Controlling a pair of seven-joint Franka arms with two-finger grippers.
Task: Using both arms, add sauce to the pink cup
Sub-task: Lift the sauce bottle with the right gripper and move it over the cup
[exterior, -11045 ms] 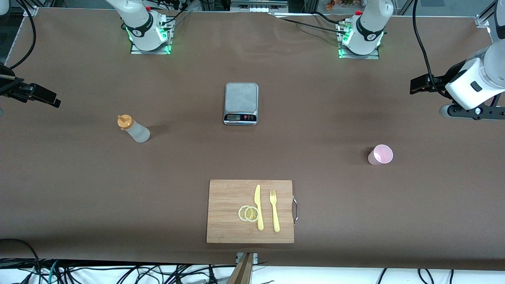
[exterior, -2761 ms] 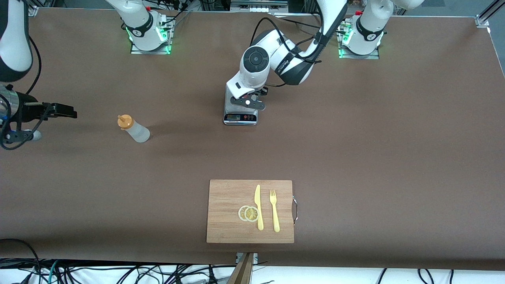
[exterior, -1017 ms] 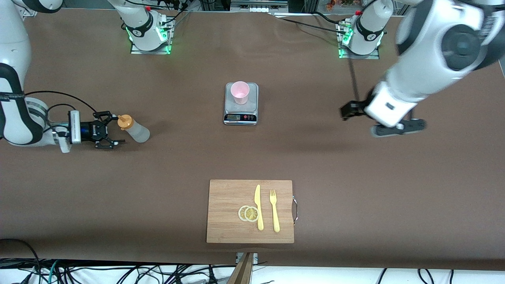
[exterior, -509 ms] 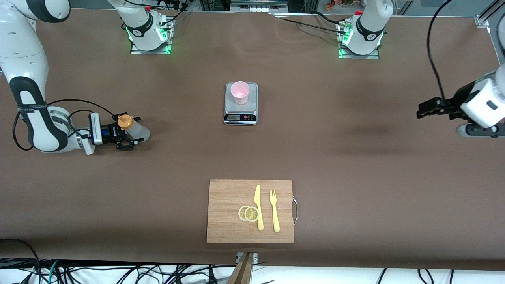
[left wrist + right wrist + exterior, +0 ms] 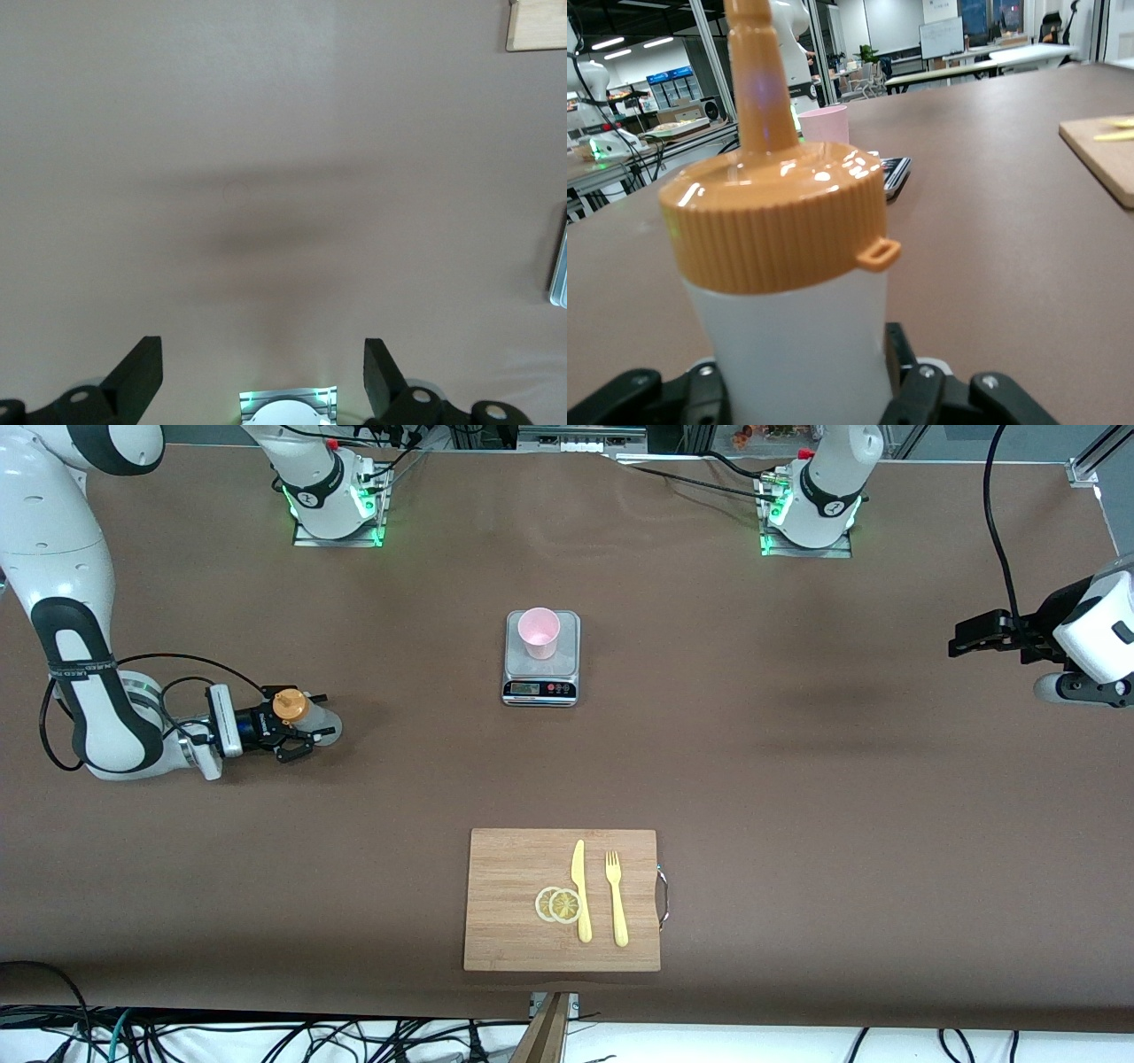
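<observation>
Pale pink plastic cup (image 5: 539,631) already sits on the grey kitchen scale (image 5: 541,657). My right gripper (image 5: 297,727) straddles the frosted squeeze bottle w/ orange cap (image 5: 301,717) at the right arm's end; looks clamped, can't confirm. Left gripper (image 5: 970,636) spread, empty, waiting. Lift + squeeze left.

My black right gripper (image 5: 297,726) flanks the frosted-white bottle (image 5: 314,726) with its ribbed orange cap (image 5: 776,221). Pale pink cup (image 5: 539,631) on grey scale (image 5: 541,657); brown table (image 5: 797,779), tan board (image 5: 562,899), yellow cutlery (image 5: 598,890).
</observation>
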